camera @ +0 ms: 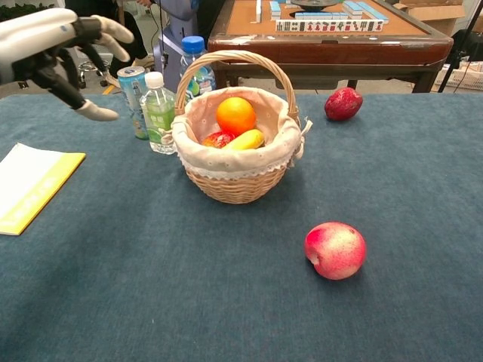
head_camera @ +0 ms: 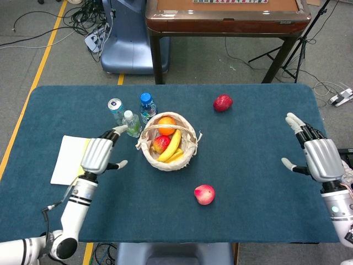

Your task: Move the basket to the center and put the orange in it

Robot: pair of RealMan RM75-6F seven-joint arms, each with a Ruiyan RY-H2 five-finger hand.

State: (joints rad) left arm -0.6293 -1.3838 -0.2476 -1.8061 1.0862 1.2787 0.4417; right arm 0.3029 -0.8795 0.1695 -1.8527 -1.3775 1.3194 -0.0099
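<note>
The wicker basket (head_camera: 185,157) (camera: 240,187) with a cloth lining stands on the blue table, a little left of the middle. The orange (head_camera: 166,122) (camera: 236,115) lies inside it at the back, beside a red fruit and a banana. My left hand (head_camera: 99,153) (camera: 54,49) is open and empty, well left of the basket and apart from it. My right hand (head_camera: 320,157) is open near the table's right edge, holding nothing.
Two water bottles (head_camera: 132,122) (camera: 159,111) and a can (head_camera: 115,109) (camera: 134,89) stand just left of the basket. A white and yellow booklet (head_camera: 73,159) lies at the left. A red apple (head_camera: 204,194) (camera: 335,250) sits in front, a dark red fruit (head_camera: 223,102) behind right.
</note>
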